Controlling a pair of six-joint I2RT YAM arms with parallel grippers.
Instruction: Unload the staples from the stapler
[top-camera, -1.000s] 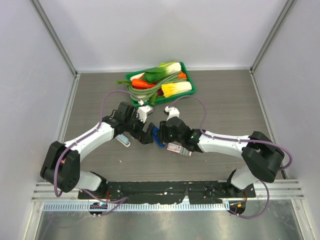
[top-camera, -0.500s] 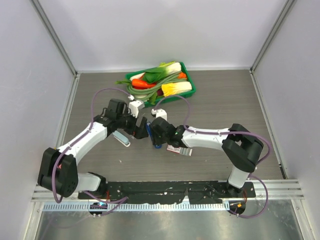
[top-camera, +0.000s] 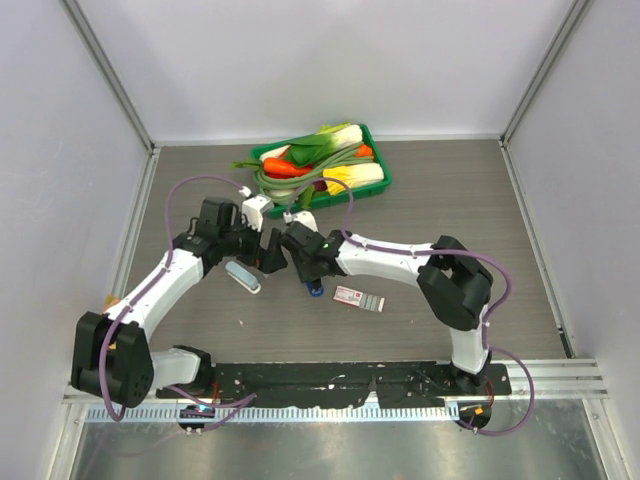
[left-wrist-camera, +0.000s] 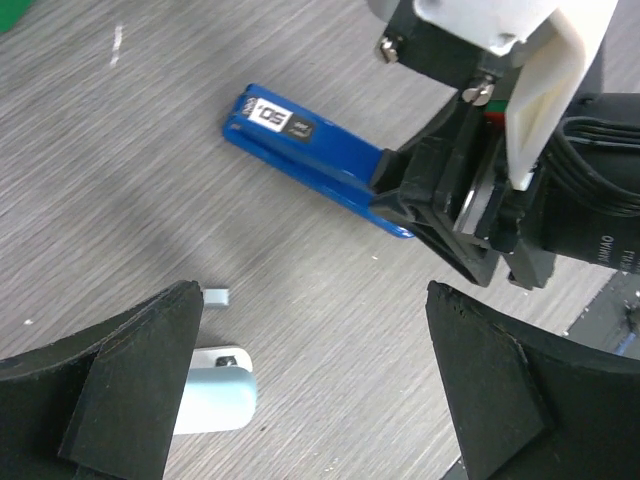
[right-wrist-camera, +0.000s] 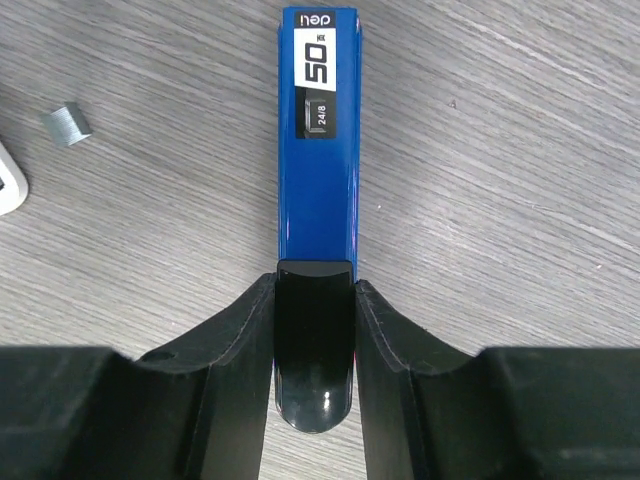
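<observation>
Grey wood-grain tabletop (right-wrist-camera: 500, 150) bears the glossy blue oblong stapler (right-wrist-camera: 318, 150), pinched by right fingers (right-wrist-camera: 235, 350); left fingers (left-wrist-camera: 130, 370) spread.

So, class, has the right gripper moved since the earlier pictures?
Yes. The right gripper has moved lower and turned; the box stayed put.

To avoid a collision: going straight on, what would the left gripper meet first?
Probably the left gripper meets bare grey wood-grain table, just short of the dark blue stapler; depth unclear.
</observation>
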